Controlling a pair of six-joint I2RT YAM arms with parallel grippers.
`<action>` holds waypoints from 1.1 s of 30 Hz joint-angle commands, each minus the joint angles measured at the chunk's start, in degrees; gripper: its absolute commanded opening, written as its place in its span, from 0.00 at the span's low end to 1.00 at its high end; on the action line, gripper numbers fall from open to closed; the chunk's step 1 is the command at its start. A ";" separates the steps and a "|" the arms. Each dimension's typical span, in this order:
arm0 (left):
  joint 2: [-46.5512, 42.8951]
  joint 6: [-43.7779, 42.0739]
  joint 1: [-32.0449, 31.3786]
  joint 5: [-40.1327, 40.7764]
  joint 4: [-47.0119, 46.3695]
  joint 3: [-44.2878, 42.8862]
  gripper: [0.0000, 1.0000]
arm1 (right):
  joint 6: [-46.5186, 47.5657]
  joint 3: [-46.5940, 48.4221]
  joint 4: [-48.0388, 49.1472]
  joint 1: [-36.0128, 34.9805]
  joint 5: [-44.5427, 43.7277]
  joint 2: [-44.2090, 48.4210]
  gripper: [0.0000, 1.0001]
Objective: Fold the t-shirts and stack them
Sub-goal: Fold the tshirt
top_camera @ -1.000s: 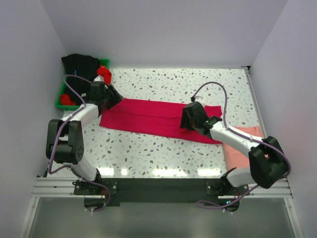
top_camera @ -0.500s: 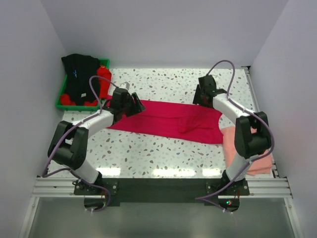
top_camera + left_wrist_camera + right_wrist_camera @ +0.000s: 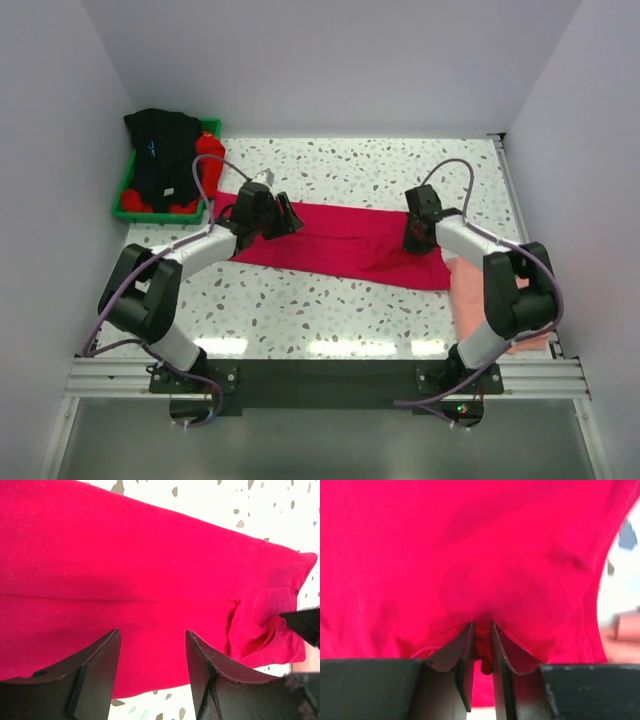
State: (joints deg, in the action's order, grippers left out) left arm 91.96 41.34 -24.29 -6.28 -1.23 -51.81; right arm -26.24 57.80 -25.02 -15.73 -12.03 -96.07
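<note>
pale lilac walls are boxing in a white speckled table [image 3: 350,165], glossy under the light. on the left of the overhead frame the left arm is reaching up and inward with its elbow bent. its left gripper [image 3: 284,216] is lying low over the left end of the crimson-pink t-shirt [image 3: 340,240]. in its wrist view the two black fingers [image 3: 95,675] are standing wide apart just above the cloth, with nothing between them. on the right the other arm is folding back on itself, and the right gripper [image 3: 414,236] is pressing down onto the shirt's right end. its wrist view is showing the wedge-shaped pads [image 3: 462,652] nearly together, pinching a small raised pleat of the crimson fabric. the shirt is lying as a long flat band across the middle of the table, soft and matte, with a lengthwise fold line and some rumpling near the right end. a salmon-pink shirt [image 3: 472,305] is lying at the right edge, partly under that arm. in the upper left, a black shirt [image 3: 160,150] and a bright red shirt [image 3: 208,158] are draping over a green tray [image 3: 150,216].
</note>
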 commanded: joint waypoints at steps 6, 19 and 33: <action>-1.52 -0.74 -0.14 -0.13 -3.25 0.39 0.59 | -2.32 -10.42 0.85 -0.01 6.49 18.36 0.19; -1.43 -0.56 -0.14 6.09 0.26 0.31 0.58 | -4.52 -12.46 -1.18 -0.01 4.66 24.01 0.40; 3.49 -0.74 -0.05 16.65 4.22 1.36 0.51 | -6.19 -9.10 3.74 -0.01 3.85 11.52 0.41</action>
State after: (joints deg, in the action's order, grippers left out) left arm 94.89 41.10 -24.29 7.79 2.76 -51.46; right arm -31.20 49.93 -24.21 -15.73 -8.25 -83.35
